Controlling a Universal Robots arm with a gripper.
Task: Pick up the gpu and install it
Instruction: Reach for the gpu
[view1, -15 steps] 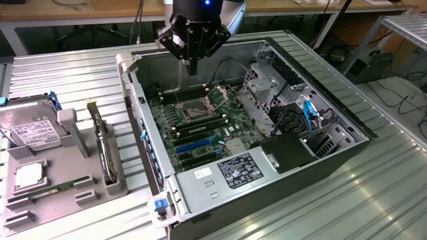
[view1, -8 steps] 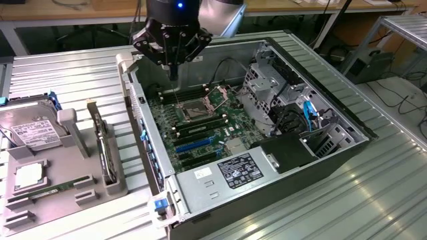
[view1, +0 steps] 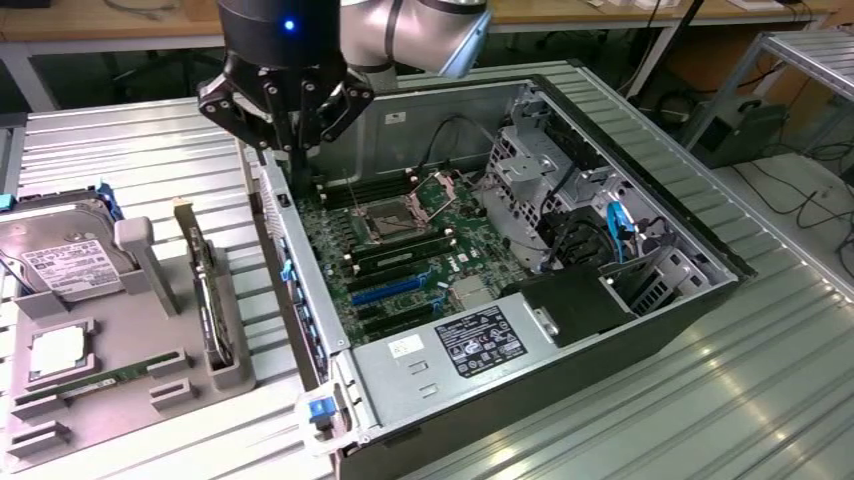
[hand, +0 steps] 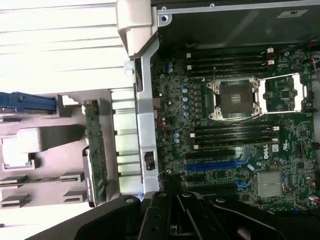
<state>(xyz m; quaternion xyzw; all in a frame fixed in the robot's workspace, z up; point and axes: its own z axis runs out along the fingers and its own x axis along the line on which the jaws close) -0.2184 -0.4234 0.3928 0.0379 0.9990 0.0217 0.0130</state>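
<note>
One closed pincer (view1: 296, 150) hangs above the case (view1: 400, 350) rim; the gpu (view1: 199, 275) stands apart in the tray (view1: 134, 325).

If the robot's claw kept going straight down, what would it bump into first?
Probably the motherboard, close beside the computer case's back wall. The gripper points down just inside that wall, so it might clip the wall's rim instead; depth is hard to judge.

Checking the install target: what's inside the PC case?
Motherboard with open CPU socket, blue expansion slot, black cables. The gripper hides the corner beneath it.
</note>
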